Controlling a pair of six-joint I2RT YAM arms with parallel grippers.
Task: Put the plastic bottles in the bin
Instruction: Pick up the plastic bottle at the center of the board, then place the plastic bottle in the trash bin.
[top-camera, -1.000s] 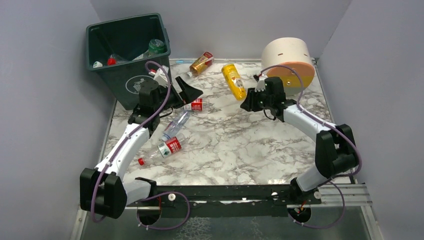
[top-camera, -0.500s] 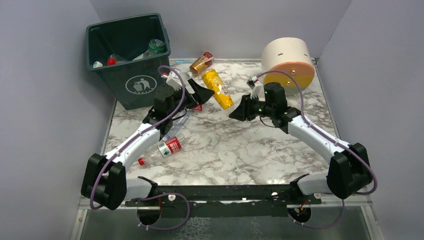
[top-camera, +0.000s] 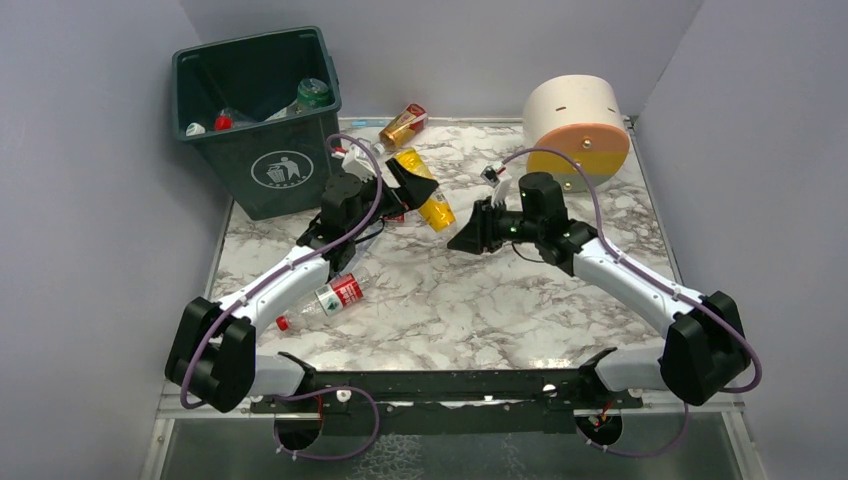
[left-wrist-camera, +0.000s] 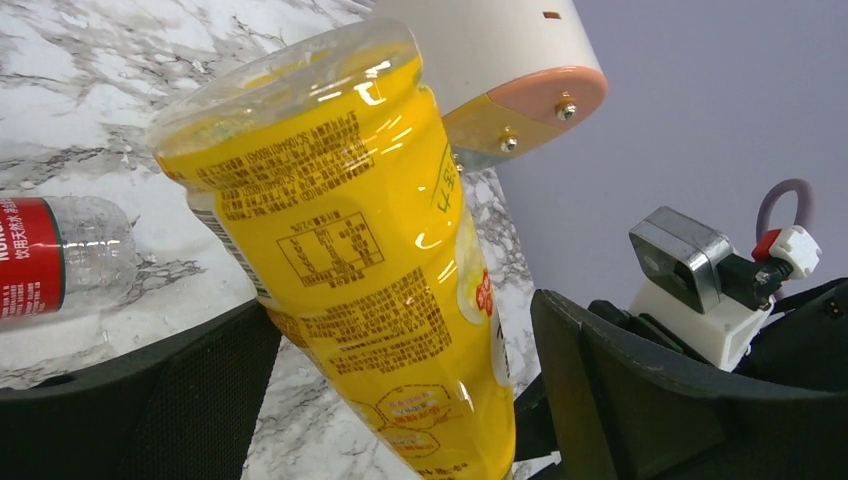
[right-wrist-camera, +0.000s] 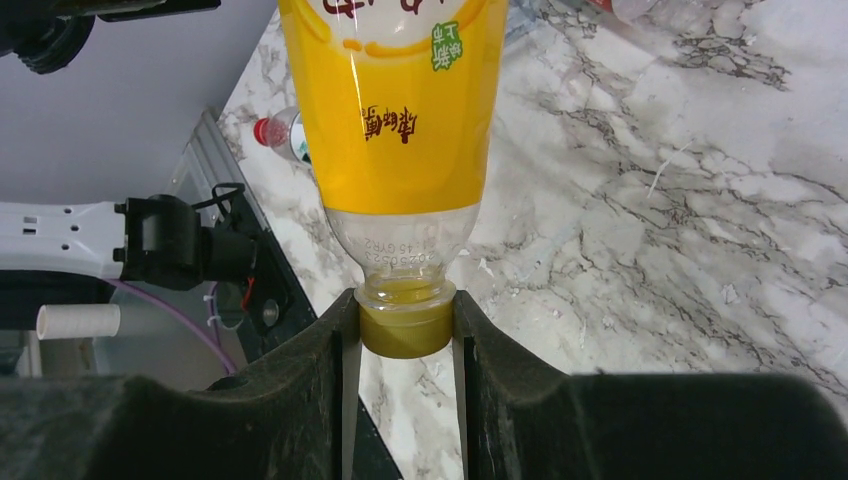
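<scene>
A yellow bottle (top-camera: 427, 190) hangs in the air between my two arms. My right gripper (right-wrist-camera: 405, 335) is shut on its yellow cap (right-wrist-camera: 405, 325), and it shows in the top view (top-camera: 458, 237). My left gripper (left-wrist-camera: 400, 400) is open with its jaws on either side of the bottle's body (left-wrist-camera: 340, 230); a gap shows at the right jaw. The dark green bin (top-camera: 262, 165) stands at the far left and holds several bottles (top-camera: 312, 93). An amber bottle (top-camera: 403, 125) and a clear bottle with a red label (top-camera: 335, 295) lie on the table.
A big cream cylinder (top-camera: 578, 125) stands at the back right and shows in the left wrist view (left-wrist-camera: 500, 70). Another red-label bottle (left-wrist-camera: 50, 260) lies under the left gripper. Grey walls close the table on three sides.
My right gripper has carried the yellow bottle leftward. My left arm has swung right, away from the bin, and its open jaws now stand around the bottle.
</scene>
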